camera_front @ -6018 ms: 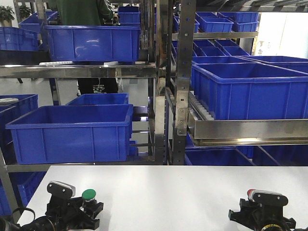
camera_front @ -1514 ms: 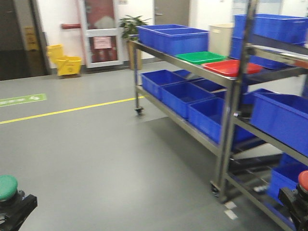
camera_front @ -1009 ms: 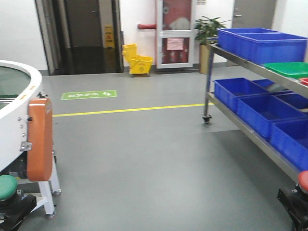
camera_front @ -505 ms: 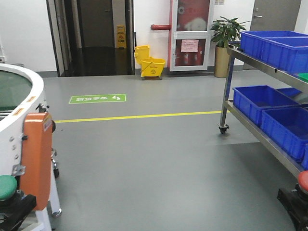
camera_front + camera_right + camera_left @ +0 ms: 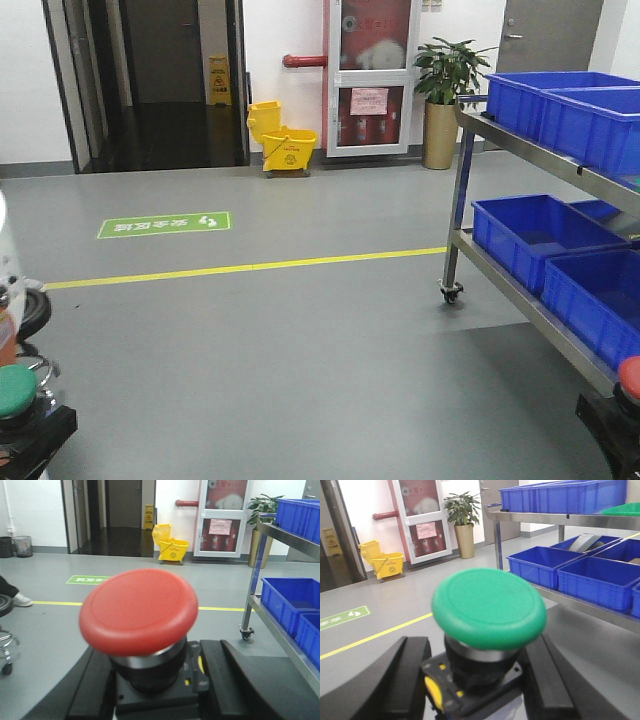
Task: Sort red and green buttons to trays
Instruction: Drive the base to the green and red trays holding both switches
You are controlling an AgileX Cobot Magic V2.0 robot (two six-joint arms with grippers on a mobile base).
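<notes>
My left gripper sits at the bottom left corner, shut on the dark base of the green button. In the left wrist view the green button's cap fills the middle, and the left gripper clamps its block from both sides. My right gripper at the bottom right corner is shut on the red button. The right wrist view shows the red button's cap upright above the right gripper. A green tray's rim shows on the rack's top shelf. The red tray is out of view.
A wheeled steel rack runs along the right, with blue crates on its shelves. A yellow mop bucket and a potted plant stand by the far wall. A yellow line crosses the grey floor. A chair base stands left.
The view has swung from the shelves and white table to the open floor. The round white machine has slid out at the left. Both buttons stay clamped.
</notes>
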